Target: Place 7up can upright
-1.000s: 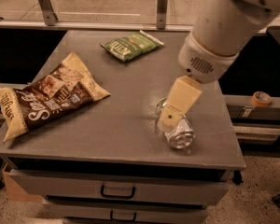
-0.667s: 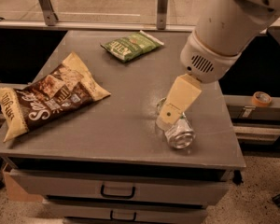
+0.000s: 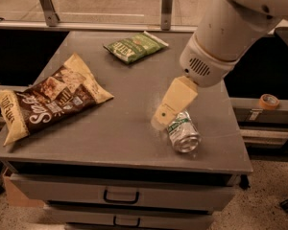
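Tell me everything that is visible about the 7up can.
The 7up can is small, of shiny silver metal with a green label band, and looks slightly dented. It lies on its side, not upright, with one round end turned toward the camera, near the front right of the grey table. The gripper sits at its upper left and is open above it, not touching it.

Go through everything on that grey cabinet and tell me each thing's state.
Shiny silver-and-green 7up can: lying on its side, not upright.
Tan gripper: open, well above the can's far end.
Brown crinkly chip bag: lying flat.
Green snack bag: lying flat.
Grey cabinet's top drawer: shut.
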Robot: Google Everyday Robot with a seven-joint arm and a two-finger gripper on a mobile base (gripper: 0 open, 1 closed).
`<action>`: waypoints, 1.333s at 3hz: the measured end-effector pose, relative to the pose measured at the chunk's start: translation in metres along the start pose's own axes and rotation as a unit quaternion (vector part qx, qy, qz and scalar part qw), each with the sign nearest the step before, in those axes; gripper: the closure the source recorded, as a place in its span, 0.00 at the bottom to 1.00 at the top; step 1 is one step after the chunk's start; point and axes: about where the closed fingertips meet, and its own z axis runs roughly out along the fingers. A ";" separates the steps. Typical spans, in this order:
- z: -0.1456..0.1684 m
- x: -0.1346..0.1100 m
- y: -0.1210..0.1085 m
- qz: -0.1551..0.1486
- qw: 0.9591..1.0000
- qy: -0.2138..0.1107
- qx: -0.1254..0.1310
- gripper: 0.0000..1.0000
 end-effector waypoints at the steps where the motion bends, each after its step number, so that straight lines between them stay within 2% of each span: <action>1: 0.020 -0.010 -0.005 0.066 0.998 0.001 0.003 0.00; 2: 0.040 -0.015 -0.017 0.144 0.989 0.014 0.017 0.00; 3: 0.054 -0.013 -0.023 0.209 0.977 0.028 0.035 0.00; 4: 0.067 0.000 -0.027 0.261 0.962 0.053 0.055 0.00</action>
